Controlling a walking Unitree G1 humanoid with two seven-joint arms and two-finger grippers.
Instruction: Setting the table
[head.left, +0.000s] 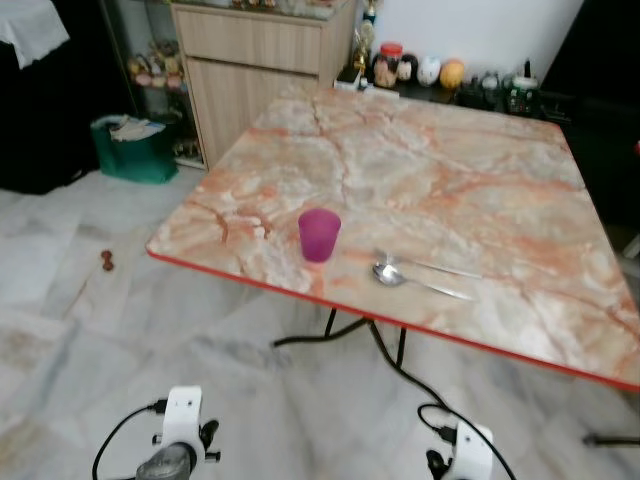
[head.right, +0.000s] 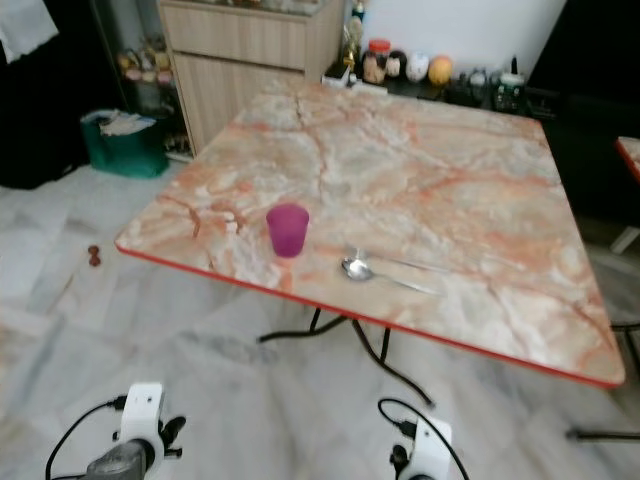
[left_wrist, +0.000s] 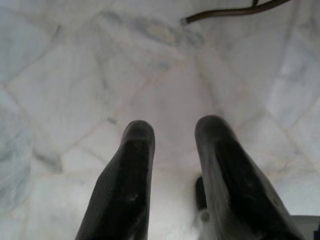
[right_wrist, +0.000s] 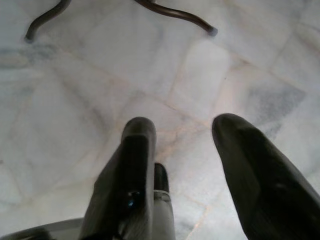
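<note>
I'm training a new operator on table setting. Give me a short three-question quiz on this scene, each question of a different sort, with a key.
1. True or false: the cup lies on its side.
2. Which lies nearer the table's front edge? A) cup and spoons B) jars at the far end.
3. Fill in: both tools, left and right, hang over the ____, fingers apart and holding nothing.

Key: 1 false, it stands upright. 2 A. 3 floor.
</note>
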